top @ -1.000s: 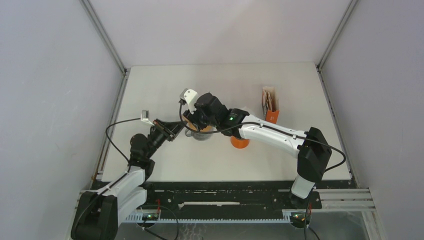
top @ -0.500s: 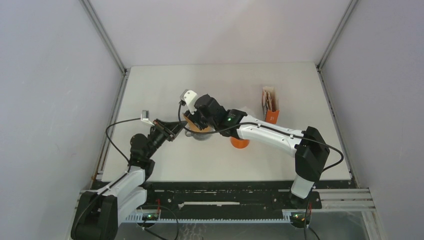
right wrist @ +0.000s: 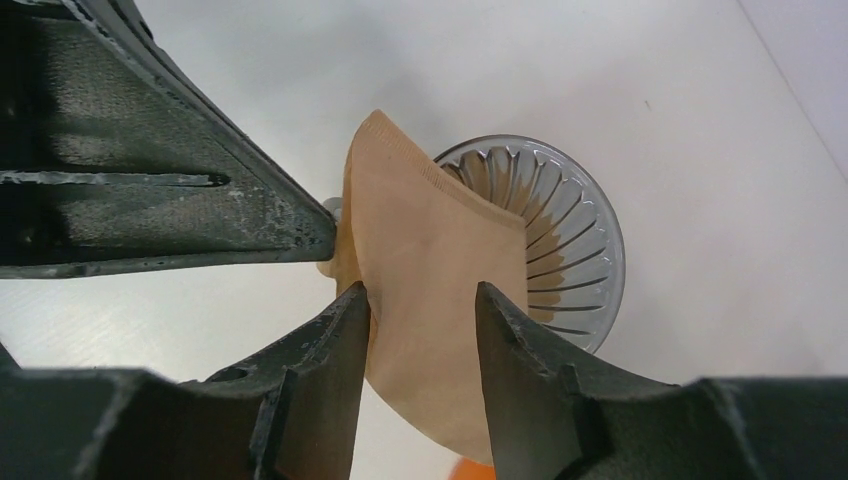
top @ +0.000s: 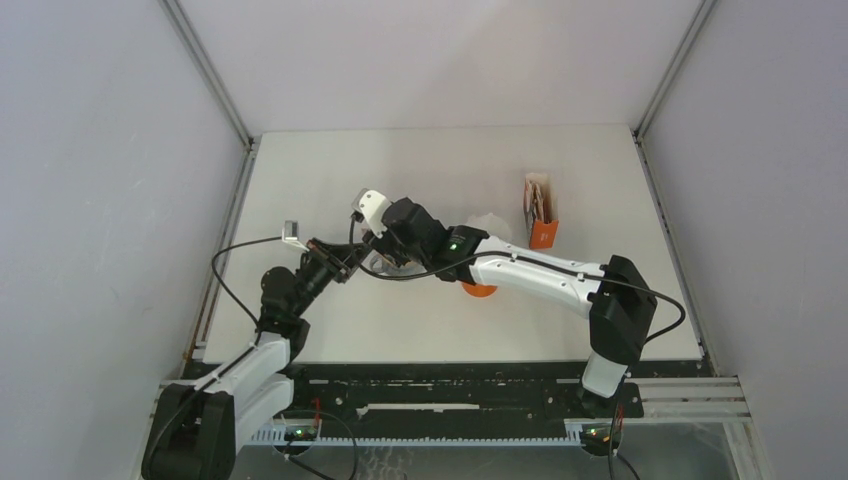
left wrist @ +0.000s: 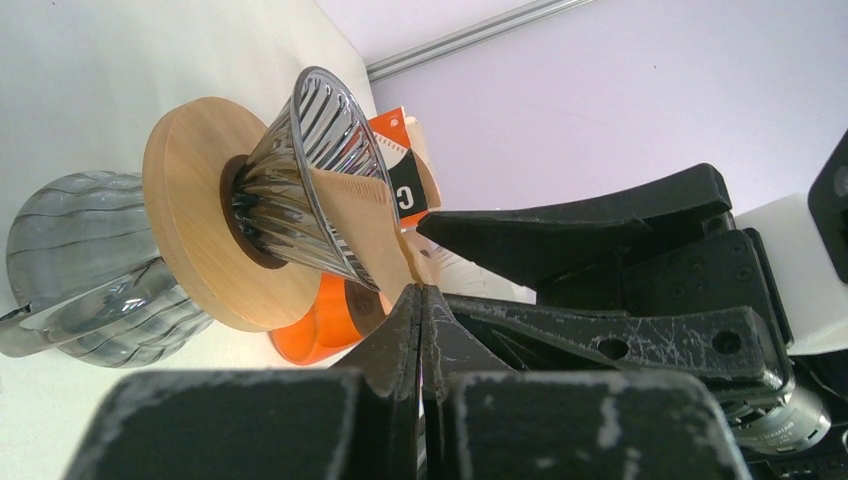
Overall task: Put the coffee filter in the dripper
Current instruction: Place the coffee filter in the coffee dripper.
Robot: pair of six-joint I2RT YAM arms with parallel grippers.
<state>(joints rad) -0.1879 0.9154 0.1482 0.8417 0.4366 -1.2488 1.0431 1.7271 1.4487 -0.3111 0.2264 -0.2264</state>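
I am working over a white table (top: 330, 160), reaching both my arms toward its middle. A ribbed glass jug (left wrist: 70, 250) is sitting there, and the dripper (right wrist: 570, 230) is standing on top of it on its round wooden ring (left wrist: 190, 190). An orange box (top: 543, 233) of spare papers is standing well apart, near the right edge. A black label on it is showing a white letter "C" (left wrist: 406, 196). I cannot read any more of it. An orange cup (left wrist: 320, 325) is sitting just to the right of the jug.

The brown coffee filter (right wrist: 420, 210) is sitting partly inside the dripper. One side is going down into the glass, and the other side is sticking out over the rim.

My right claw (right wrist: 418, 295) is staying half open, with one finger on each side of the paper. My left claw (left wrist: 420, 292) is squeezing tight, pinching the filter's corner at its tips.
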